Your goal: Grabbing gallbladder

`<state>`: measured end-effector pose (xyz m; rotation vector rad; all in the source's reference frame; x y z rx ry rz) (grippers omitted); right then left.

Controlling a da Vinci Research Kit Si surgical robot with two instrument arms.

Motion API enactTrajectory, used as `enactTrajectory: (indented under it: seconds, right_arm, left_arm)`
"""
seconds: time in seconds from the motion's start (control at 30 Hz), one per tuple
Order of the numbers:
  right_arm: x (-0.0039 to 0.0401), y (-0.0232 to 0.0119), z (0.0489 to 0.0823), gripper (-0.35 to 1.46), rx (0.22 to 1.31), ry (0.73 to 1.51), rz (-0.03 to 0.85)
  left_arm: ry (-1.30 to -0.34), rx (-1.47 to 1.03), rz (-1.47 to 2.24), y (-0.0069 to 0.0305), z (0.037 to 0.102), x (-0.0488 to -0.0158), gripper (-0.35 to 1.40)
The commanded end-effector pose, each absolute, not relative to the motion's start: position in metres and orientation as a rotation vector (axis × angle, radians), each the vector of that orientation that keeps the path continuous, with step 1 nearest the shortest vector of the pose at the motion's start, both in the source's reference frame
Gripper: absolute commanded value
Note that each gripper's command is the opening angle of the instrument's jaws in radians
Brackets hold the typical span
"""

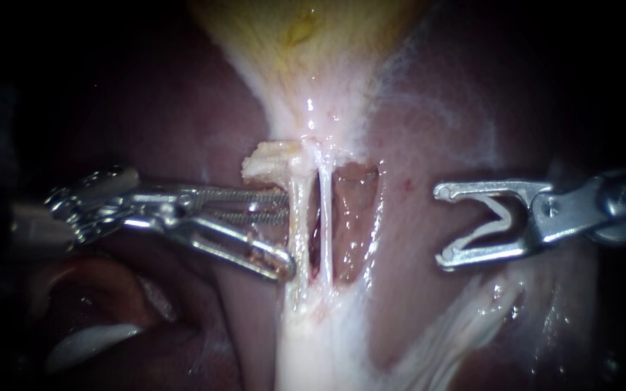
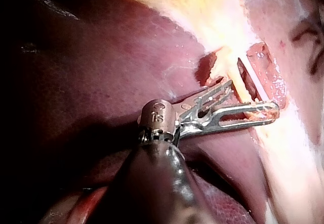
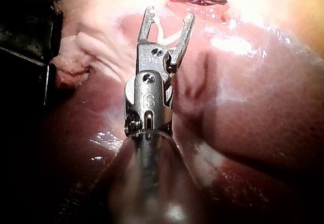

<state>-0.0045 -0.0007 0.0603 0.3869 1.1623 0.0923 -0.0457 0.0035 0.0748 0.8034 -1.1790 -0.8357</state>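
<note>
Endoscope view, left instrument (image 1: 288,237), right instrument (image 1: 444,226), two tubes (image 1: 299,217) (image 1: 325,217), one gallbladder (image 1: 305,51).

The gallbladder (image 1: 305,43) lies at the top, with the liver (image 1: 146,108) on both sides. Two tubes (image 1: 325,217) run down below it. The left instrument (image 1: 287,232) touches the left one; the right instrument (image 1: 441,226) sits well apart, to their right.

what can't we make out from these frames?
- Endoscope view: gallbladder cut off by the top edge; only its pale neck and yellowish lower body show.
- Endoscope view: left instrument tip overlaps a tube; contact can't be judged.
- Right wrist view: black object beside the right instrument, too dark to identify.
- Left wrist view: left instrument's blurred shaft hides the liver under it.
</note>
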Motion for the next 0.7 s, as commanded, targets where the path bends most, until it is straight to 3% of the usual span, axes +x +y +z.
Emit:
enactTrajectory:
  seconds: [0.03,0.7]
  right_arm:
    - [-0.0045,-0.0007,0.0603,0.40,0.387,1.162,0.092]
    - [-0.0045,-0.0007,0.0603,0.40,0.387,1.162,0.092]
  left_arm:
    - [-1.179,0.804,-0.835,0.0035,0.0747,-0.0457,0.81]
    - [-1.178,0.789,-0.849,0.0046,0.0749,-0.0443,0.81]
